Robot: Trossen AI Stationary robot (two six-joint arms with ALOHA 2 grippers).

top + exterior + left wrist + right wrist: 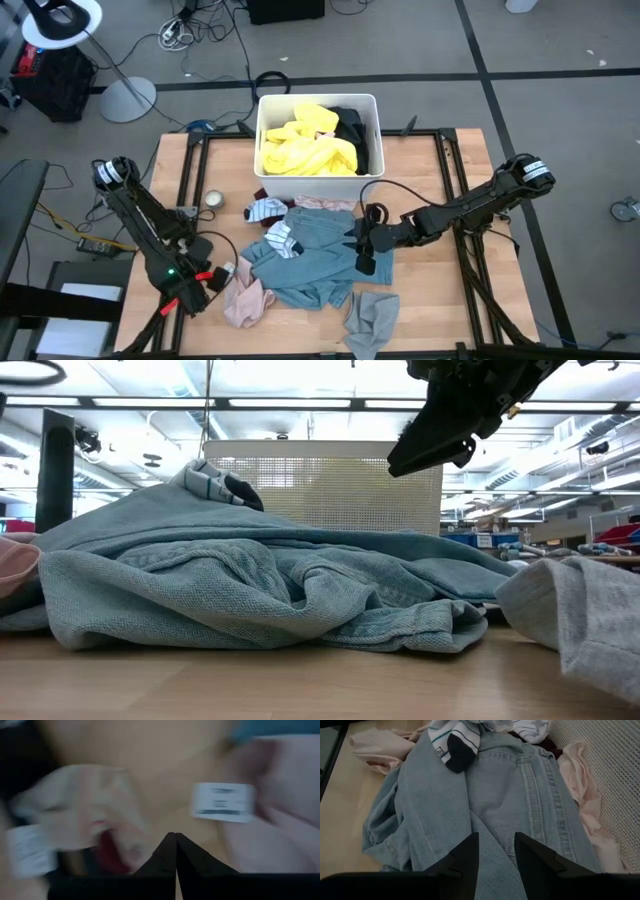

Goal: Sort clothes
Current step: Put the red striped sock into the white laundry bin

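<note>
Wood table [440, 310] on grey floor; denim jacket [310, 262] lies mid-table, long axis across, below the white bin [372, 140]. Low view: right gripper [432, 448] hangs above. Wrist views: right fingers [465, 852] parted; left gripper [175, 855] pinched empty beside pink cloth [280, 820].

One white bin [262, 120] holding one yellow garment [305, 150] and one black garment [352, 128]; on the table — one denim garment [310, 255], one grey garment [372, 318], two striped socks [266, 209], two robot arms [150, 225].
</note>
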